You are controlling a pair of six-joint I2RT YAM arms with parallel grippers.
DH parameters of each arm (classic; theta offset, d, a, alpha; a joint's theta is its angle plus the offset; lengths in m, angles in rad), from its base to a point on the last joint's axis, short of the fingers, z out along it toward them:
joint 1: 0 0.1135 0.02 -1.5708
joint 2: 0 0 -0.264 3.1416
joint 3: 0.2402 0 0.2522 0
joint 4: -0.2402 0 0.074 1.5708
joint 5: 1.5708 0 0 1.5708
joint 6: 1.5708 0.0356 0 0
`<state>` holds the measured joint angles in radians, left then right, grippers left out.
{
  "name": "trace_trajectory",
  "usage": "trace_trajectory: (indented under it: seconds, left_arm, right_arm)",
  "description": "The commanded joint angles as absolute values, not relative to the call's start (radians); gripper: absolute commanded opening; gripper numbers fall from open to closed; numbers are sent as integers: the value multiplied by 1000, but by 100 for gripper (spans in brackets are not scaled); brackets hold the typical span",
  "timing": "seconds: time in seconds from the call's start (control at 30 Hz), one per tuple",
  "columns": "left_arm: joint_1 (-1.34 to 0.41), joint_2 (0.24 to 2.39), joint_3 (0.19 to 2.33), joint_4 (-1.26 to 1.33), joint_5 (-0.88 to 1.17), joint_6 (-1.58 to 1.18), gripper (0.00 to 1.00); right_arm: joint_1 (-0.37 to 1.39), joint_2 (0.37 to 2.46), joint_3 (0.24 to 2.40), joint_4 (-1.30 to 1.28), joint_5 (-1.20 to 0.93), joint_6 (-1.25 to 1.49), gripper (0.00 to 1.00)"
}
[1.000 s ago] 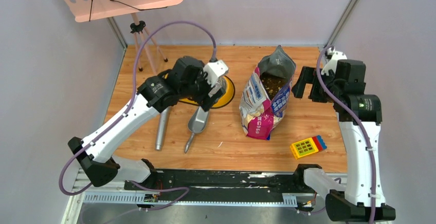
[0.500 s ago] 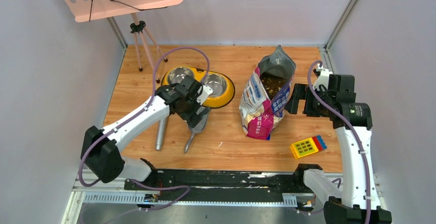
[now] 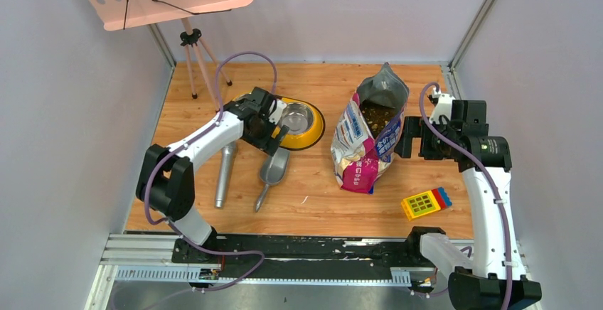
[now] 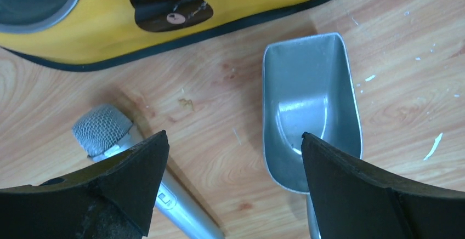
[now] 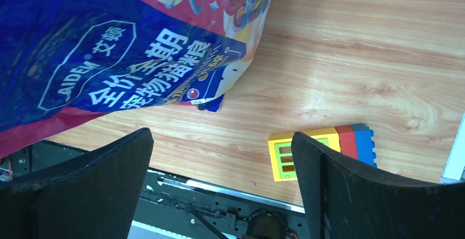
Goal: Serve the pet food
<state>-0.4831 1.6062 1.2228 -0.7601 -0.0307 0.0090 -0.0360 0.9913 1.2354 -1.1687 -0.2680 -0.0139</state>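
Observation:
The pet food [image 3: 377,115] shows as dark kibble inside the open top of the pink-blue cat food bag [image 3: 366,146], which stands right of centre. A grey metal scoop [image 3: 273,169] lies bowl-up in front of the yellow double-bowl feeder [image 3: 310,135]. My left gripper [image 3: 274,134] hangs open between feeder and scoop. In the left wrist view, the scoop's bowl [image 4: 310,107] sits by the right finger and nothing is between the fingers of the left gripper [image 4: 233,140]. My right gripper [image 3: 409,137] is open beside the bag's right side [image 5: 109,58], holding nothing.
A silver microphone [image 3: 226,173] lies left of the scoop, its mesh head [image 4: 103,129] near my left finger. A yellow, red and blue toy block [image 3: 425,202] rests near the front right. A pink music stand on a tripod [image 3: 192,40] stands at the back left.
My left arm came down from above the feeder toward the scoop, then drew back a little toward the feeder. My right gripper edged left and down beside the bag. Both stayed open.

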Motion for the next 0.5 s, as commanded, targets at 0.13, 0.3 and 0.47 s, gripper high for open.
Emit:
trace_trajectory:
  seconds: [0.13, 0.3, 0.47]
  left_arm:
    - [-476, 1754, 1317, -789, 25, 7, 98]
    - [-476, 1761, 1268, -734, 36, 6, 91]
    - [-476, 1760, 1250, -735, 77, 6, 76]
  right_arm:
    - [-37, 955, 1247, -1131, -291, -81, 100]
    - [-37, 938, 1270, -1085, -290, -139, 100]
    - [-37, 930, 1295, -1046, -328, -141, 100]
